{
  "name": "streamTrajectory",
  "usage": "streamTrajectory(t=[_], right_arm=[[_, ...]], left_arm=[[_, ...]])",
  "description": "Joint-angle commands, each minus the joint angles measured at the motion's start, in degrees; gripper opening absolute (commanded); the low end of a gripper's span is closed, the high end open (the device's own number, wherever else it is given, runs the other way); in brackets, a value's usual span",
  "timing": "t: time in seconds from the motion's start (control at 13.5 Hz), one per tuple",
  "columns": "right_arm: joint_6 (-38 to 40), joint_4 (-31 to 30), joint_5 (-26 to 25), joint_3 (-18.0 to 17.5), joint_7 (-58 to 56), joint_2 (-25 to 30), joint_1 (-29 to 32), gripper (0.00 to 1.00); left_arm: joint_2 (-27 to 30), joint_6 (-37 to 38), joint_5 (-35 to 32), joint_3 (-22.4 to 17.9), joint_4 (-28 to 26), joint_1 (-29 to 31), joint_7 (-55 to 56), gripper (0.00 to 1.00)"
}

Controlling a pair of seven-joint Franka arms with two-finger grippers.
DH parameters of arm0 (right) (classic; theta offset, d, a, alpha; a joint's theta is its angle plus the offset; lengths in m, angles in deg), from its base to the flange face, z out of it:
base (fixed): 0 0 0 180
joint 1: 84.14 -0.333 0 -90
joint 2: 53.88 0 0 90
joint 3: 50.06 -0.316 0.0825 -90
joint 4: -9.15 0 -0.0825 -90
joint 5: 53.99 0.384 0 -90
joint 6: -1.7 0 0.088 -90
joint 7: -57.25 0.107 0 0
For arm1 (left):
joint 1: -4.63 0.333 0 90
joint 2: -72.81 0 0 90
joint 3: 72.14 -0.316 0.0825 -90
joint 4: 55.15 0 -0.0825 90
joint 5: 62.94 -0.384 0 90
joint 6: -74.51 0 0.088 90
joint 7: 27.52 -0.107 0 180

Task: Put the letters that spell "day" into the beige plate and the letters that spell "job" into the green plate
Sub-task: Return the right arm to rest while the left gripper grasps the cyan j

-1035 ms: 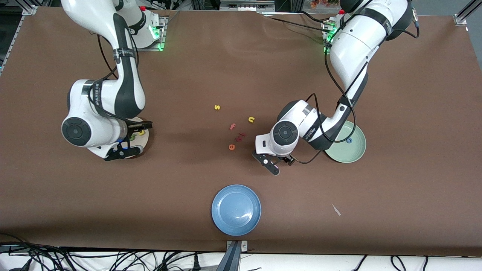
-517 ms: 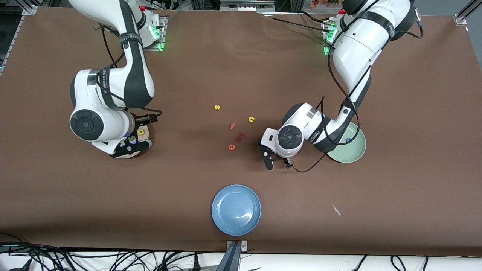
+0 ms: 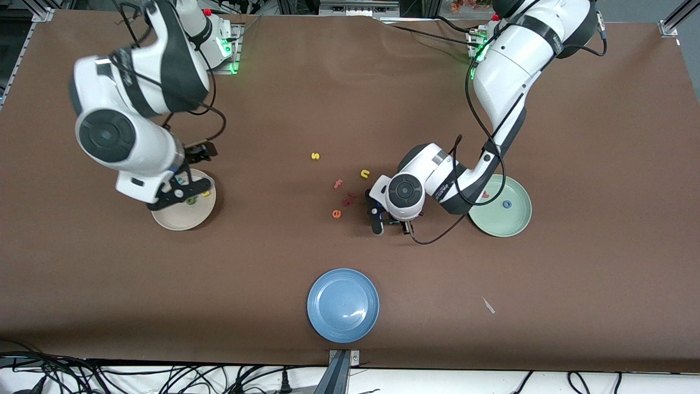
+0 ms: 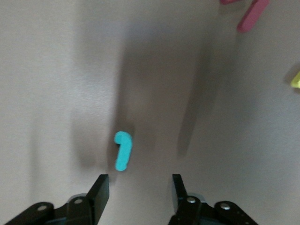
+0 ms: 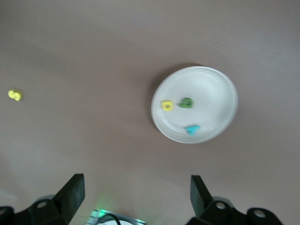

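L end effector [image 4: 138,187] low over tabletop [image 3: 574,164], fingers apart, teal j [image 4: 123,150] just ahead, ungrasped | R end effector [image 5: 136,190] released, above beige plate [image 5: 220,91]

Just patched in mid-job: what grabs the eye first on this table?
The left pincer hangs low over the teal hooked "j" on the mat, jaws apart astride it. The beige plate at the right arm's end holds the yellow, dark green and teal letters, right pincer open above. The green plate has a blue "o".
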Motion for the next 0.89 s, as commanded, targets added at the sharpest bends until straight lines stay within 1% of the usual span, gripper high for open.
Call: streamTrajectory(t=[0.0,0.15,0.22,0.37,0.52,0.59,0.74,0.81], right_arm=[[3.3,-2.4,-3.1,-3.9,0.8,5.8,5.2,1.0],[3.9,-2.9,-2.2,-3.9,0.8,9.7,8.5,1.0],[3.9,-3.7,-1.2,-3.9,0.8,11.5,9.7,1.0],[3.9,-4.8,0.8,-3.9,0.8,13.7,12.5,1.0],[2.8,-7.2,2.9,-3.6,0.7,15.8,15.1,1.0],[2.5,-7.5,2.9,-3.3,0.9,15.9,15.1,1.0],[2.5,-8.5,2.4,-2.4,1.5,15.9,15.2,1.0],[1.4,-8.6,2.4,-1.4,1.5,15.9,15.2,1.0]], left_arm=[[0.5,-1.1,-2.8,-0.2,-0.8,-1.0,0.2,0.6],[0.3,-1.8,-2.8,-0.3,-0.8,-1.1,0.4,0.6],[0.1,-3.9,-2.8,-0.4,-0.8,-1.1,0.4,0.6],[-0.6,-5.3,-2.8,-0.5,-0.8,-1.1,0.5,0.58],[-0.6,-5.3,-2.8,-0.5,-1.1,-1.1,0.5,0.39],[-0.6,-5.4,-2.8,-0.5,-1.1,-1.2,0.5,0.27],[-0.8,-5.7,-2.7,-0.5,-1.1,-1.3,0.5,0.16],[-0.9,-5.7,-2.8,-0.5,-1.1,-1.4,0.6,0.15]])
